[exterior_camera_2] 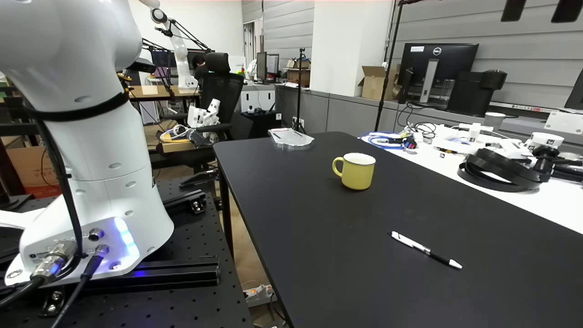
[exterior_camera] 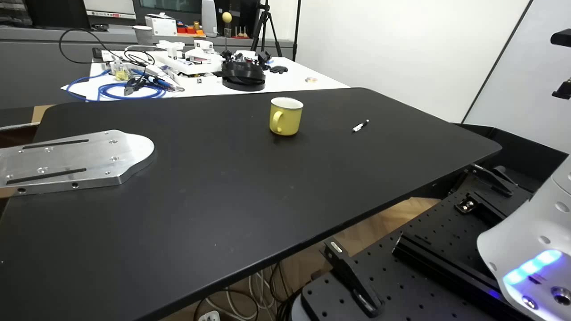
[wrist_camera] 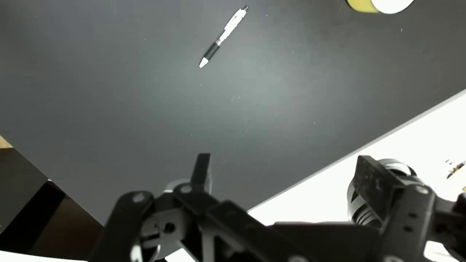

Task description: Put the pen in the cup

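- Pen lying flat on the black table, outside the cup and well apart from it. Its barrel is white, its grip black and its tip white; the clicker end is the one nearer the cup.
- Cup standing upright on the same table, yellow outside and white inside, its handle pointing left in an exterior view. In the wrist view only a piece of it shows, cut by the top edge.
- Gripper released: in the wrist view its two fingers stand wide apart, with the black table and part of the white table seen between them. The pen lies beyond their tips in that view, clear of both.
- Two dark blocks at the top edge of an exterior view, probably the same fingers, though the frame cuts off the rest.
- Metal plate (silvery, with two dark slots) at the far end of the black table from the pen; the cup sits between the two.
- Black round object and white parts on the white table, which runs beside the black one.
- Arm base with a blue light strip glowing, seen in both exterior views.
- Monitor and office chair standing farther back in an exterior view.
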